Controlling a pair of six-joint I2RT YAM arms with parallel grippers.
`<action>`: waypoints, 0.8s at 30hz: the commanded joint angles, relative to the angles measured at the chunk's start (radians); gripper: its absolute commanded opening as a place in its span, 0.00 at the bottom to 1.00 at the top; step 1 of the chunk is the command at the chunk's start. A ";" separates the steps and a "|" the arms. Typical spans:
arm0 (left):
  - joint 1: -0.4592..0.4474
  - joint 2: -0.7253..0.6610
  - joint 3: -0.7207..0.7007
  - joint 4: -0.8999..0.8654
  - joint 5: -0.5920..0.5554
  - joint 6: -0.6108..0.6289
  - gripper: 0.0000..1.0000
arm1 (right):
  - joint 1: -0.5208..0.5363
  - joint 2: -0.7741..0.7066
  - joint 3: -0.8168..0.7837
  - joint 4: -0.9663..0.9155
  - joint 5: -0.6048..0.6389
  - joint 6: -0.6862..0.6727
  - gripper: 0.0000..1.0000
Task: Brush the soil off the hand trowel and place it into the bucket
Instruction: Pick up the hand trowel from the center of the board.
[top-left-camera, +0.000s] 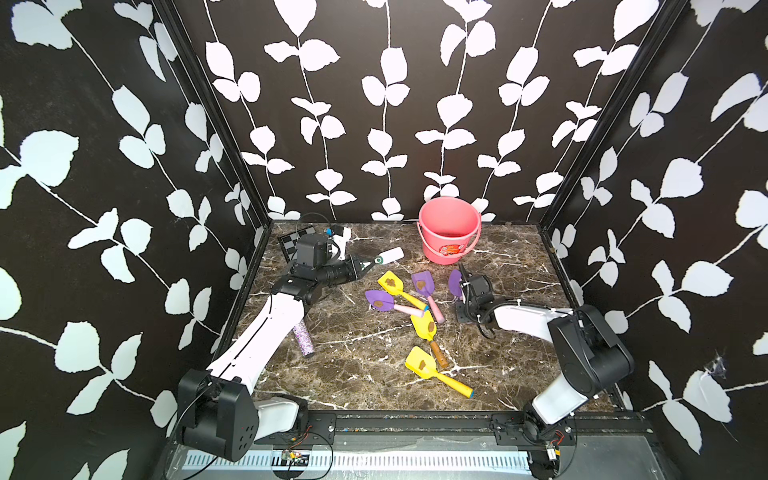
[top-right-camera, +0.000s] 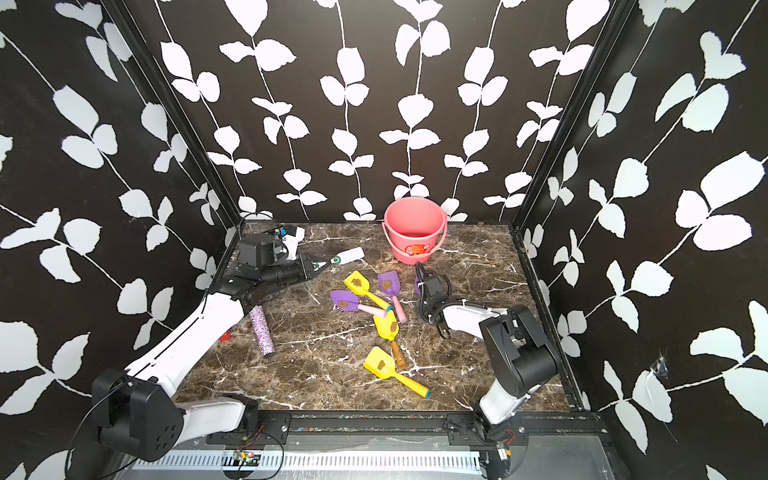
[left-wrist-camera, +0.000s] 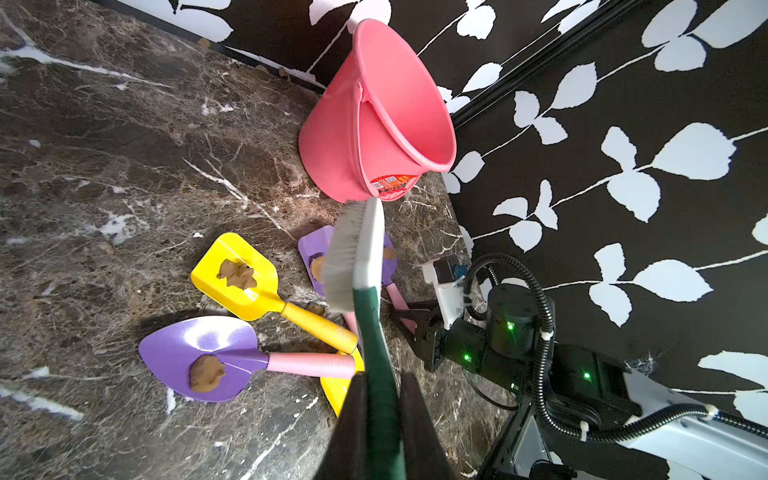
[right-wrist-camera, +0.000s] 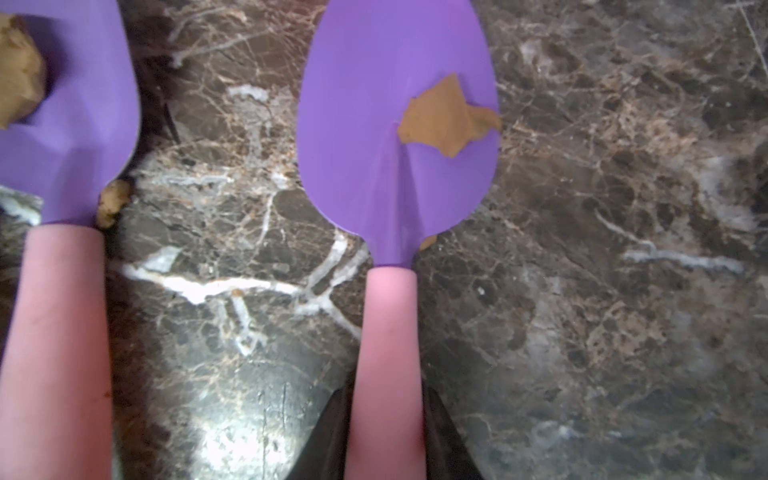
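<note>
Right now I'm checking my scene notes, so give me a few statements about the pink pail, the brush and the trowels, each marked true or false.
1. The round pink plastic bucket lies tipped over. False: it stands upright.
2. The left gripper holds a white-headed brush with a green handle. True.
3. The jaws of the right gripper flank the pink handle of a purple plastic trowel. True.
4. That trowel's blade is clean. False: a brown soil clump sits on it.

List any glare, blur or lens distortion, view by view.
Right wrist view: soft focus throughout, glare on the brown marble tabletop beside the purple-bladed, pink-handled trowel. Left wrist view: wide-angle lens tilts the round pink plastic bucket. Both top views: sharp, evenly lit.
</note>
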 joint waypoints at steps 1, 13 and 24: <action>0.004 -0.013 -0.012 0.029 0.014 -0.004 0.00 | 0.007 -0.015 -0.025 -0.031 0.035 0.008 0.23; 0.001 -0.105 -0.084 0.088 0.073 -0.053 0.00 | 0.069 -0.314 -0.030 -0.105 -0.133 -0.088 0.00; -0.032 -0.267 -0.233 0.252 0.125 -0.251 0.00 | 0.244 -0.302 0.192 -0.218 -0.259 -0.176 0.00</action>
